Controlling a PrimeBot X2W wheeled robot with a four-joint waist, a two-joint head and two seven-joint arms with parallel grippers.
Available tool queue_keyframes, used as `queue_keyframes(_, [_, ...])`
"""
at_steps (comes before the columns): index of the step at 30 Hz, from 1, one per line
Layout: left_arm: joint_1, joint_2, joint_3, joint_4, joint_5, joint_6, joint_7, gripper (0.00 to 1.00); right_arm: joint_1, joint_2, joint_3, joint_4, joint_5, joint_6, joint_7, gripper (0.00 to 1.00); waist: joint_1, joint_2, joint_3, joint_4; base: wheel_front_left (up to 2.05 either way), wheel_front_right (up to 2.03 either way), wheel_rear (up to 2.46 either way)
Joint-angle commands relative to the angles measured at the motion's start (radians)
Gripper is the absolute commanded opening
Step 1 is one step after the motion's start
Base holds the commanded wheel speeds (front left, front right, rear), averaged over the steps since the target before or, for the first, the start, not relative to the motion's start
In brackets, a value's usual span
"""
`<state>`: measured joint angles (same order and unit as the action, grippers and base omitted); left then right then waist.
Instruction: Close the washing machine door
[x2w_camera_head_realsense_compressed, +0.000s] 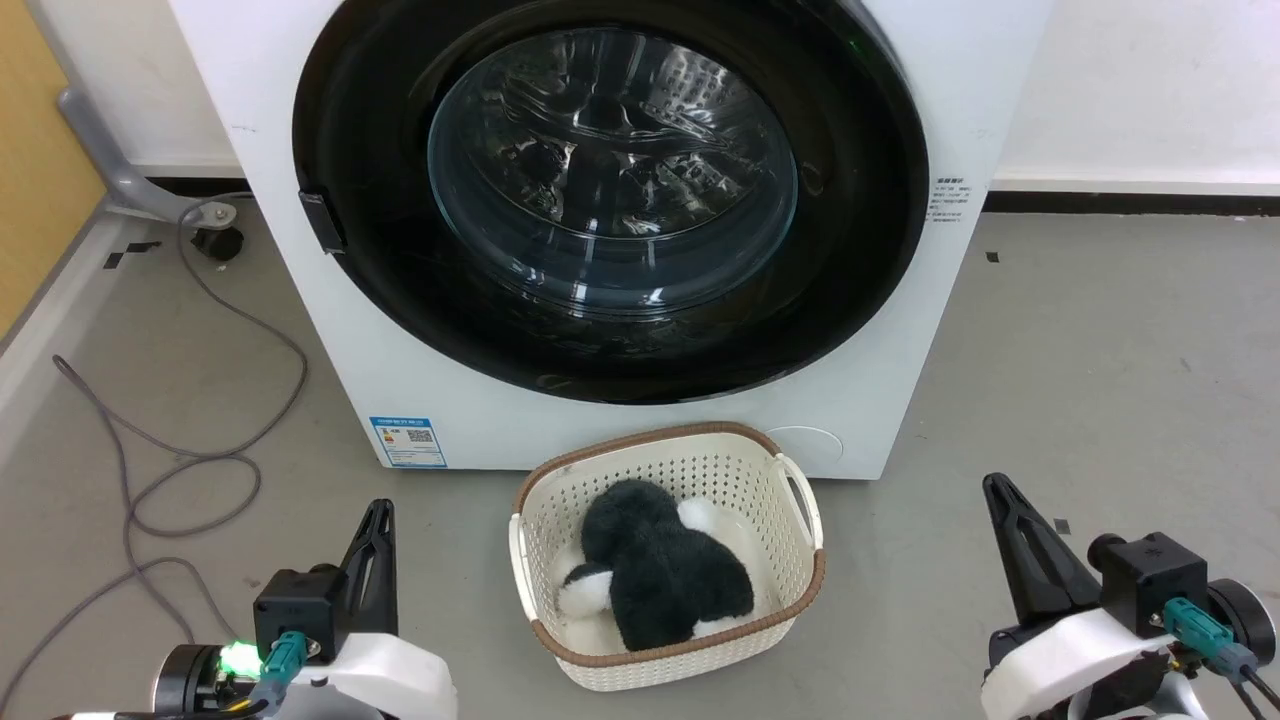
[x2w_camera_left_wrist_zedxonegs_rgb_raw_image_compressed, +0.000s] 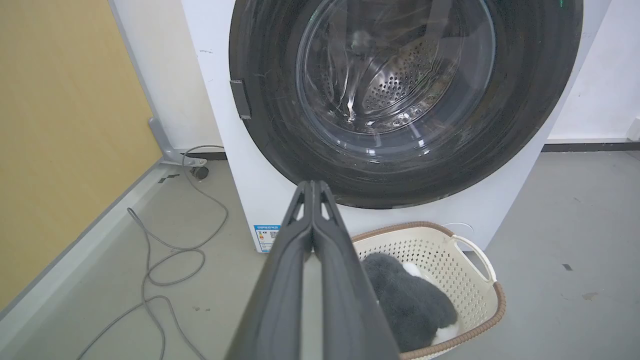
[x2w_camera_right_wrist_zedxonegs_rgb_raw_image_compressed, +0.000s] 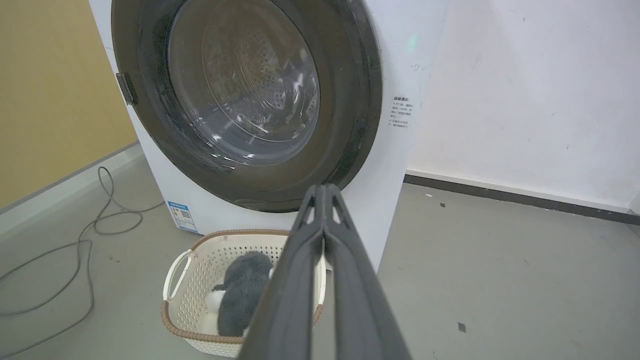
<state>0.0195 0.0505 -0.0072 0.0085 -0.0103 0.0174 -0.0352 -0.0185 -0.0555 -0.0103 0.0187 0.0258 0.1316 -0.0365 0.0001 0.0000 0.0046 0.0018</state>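
The left gripper (x2w_camera_head_realsense_compressed: 378, 515) sits at 7 o'clock in the head view. Its two dark fingers are pressed together with nothing between them, and the left wrist view shows the tips meeting. The right gripper (x2w_camera_head_realsense_compressed: 1000, 495), at 5 o'clock, is likewise pinched closed and empty. Both hang over the grey floor (x2w_camera_head_realsense_compressed: 1050, 400), well apart from the washing machine (x2w_camera_head_realsense_compressed: 480, 430). Between them, at 6 o'clock, a cream basket (x2w_camera_head_realsense_compressed: 665, 440) stands just in front of the machine and holds a black-and-white plush toy (x2w_camera_head_realsense_compressed: 660, 570). At 12 o'clock the round black door (x2w_camera_head_realsense_compressed: 370, 150) lies flat against the machine's front, with the steel drum visible through its glass. A blue sticker (x2w_camera_head_realsense_compressed: 407, 441) is low on the front, at 7 o'clock from the door. A grey cable (x2w_camera_head_realsense_compressed: 200, 460) loops on the floor at 9 o'clock.
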Motion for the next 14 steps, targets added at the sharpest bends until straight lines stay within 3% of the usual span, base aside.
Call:
queue_keyframes(1, [-0.016, 0.0, 0.004, -0.005, 0.008, -0.004, 0.006, 0.0, 0.016, 0.005, 0.003, -0.009, -0.008, -0.001, 0.007, 0.0, -0.0001, 0.0, 0.0, 0.0, 0.0, 0.0, 0.0])
queue_keyframes(14, [-0.019, 0.0, 0.007, -0.008, 0.01, -0.016, 0.033, 0.0, 0.018, 0.005, 0.01, -0.018, -0.024, -0.001, 0.034, 0.0, -0.0001, 0.0, -0.004, -0.002, 0.0, 0.0, 0.0])
